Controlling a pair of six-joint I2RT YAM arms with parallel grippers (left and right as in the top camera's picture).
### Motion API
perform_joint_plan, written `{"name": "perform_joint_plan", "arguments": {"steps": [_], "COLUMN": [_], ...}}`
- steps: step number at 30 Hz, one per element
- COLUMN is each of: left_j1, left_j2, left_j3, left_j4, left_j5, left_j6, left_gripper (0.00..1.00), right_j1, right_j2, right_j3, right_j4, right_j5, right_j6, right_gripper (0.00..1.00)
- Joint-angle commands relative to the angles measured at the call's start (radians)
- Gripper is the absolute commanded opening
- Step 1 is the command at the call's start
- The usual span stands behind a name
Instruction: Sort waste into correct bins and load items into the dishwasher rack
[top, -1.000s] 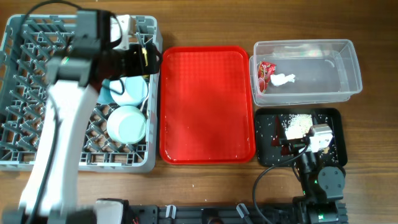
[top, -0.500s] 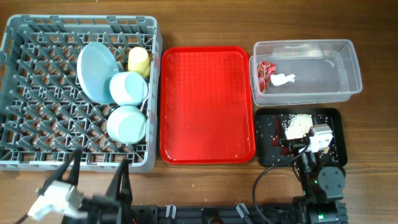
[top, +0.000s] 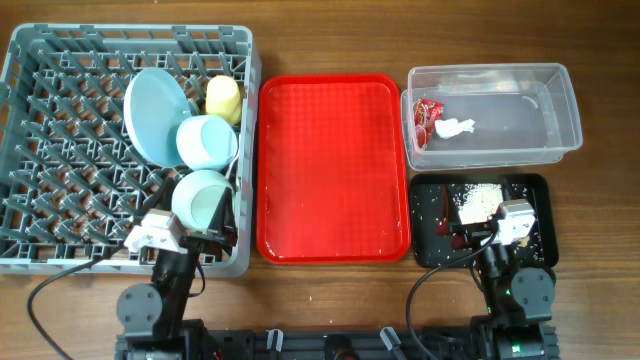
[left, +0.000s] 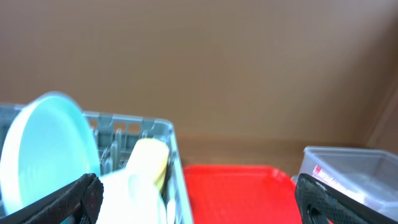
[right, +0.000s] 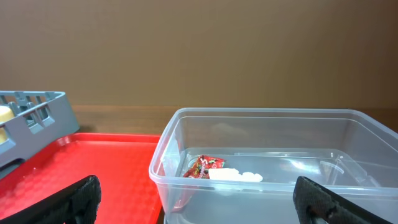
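Dishwasher rack sits at the left of the tabletop, with dishes loaded in its right half. Light blue plate stands tilted on edge among the pegs. Yellow cup lies just beside it on the side toward the red serving tray. Light blue bowl overlaps the plate's near edge. Pale green bowl is just in front of the blue bowl, close to the rack's front rim. The red tray lies flat between the rack and the bins, touching neither as far as the overhead shows. Clear tub is at far right and holds the red snack wrapper and the white tissue, side by side at its left end. Black tray sits directly in front of the tub and holds whitish crumbs piled near its middle, with scattered specks around them. Left gripper is raised high over the rack's front rim, right by the green bowl. Its jaws are spread wide, with one dark finger at each lower corner of the wrist view and nothing between them. Right gripper sits over the near end of the black tray and faces the tub. Its jaws are likewise spread wide and hold nothing. Both wrist views look out level across the tabletop toward a plain brown wall.
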Motion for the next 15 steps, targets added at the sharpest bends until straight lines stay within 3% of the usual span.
{"name": "perform_joint_plan", "arguments": {"steps": [1, 5, 15], "left_j1": [0.007, 0.007, 0.007], "left_j2": [-0.01, -0.01, -0.01], "left_j3": [-0.062, -0.062, -0.062], "left_j4": [-0.047, -0.111, -0.116], "left_j5": [-0.035, -0.062, -0.121], "left_j6": [-0.001, 0.157, 0.163], "left_gripper": [1.0, 1.0, 1.0], "right_j1": [-0.005, -0.005, -0.005], "right_j2": [-0.007, -0.007, -0.007], "right_j3": [-0.001, -0.001, -0.001], "right_j4": [0.003, 0.003, 0.003], "right_j5": [-0.016, -0.016, -0.016], "right_j6": [-0.013, -0.013, -0.013], "right_gripper": [1.0, 1.0, 1.0]}}
